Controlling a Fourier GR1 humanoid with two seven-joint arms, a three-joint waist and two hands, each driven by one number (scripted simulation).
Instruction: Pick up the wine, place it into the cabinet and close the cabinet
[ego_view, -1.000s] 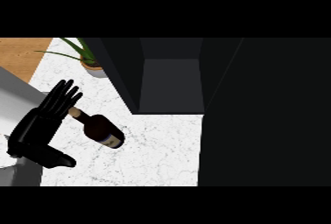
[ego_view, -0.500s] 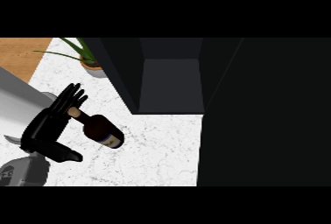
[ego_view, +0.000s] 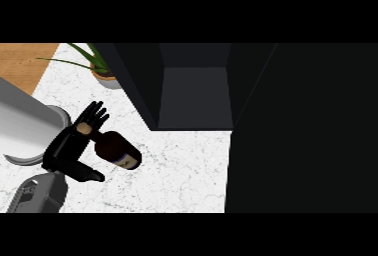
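The black left hand (ego_view: 70, 147) has slid up and to the right since a second ago, closing the gap to the dark glass wine bottle with its pale cork top (ego_view: 114, 148). The fingers (ego_view: 94, 113) are straight and spread behind the neck, thumb low — not yet curled round it. The bottle stands upright on the white marbled surface (ego_view: 177, 175), left of the open dark cabinet (ego_view: 193, 97), seemingly unmoved. So the grasp looks about to begin; lifting and closing remain. The right hand is out of view.
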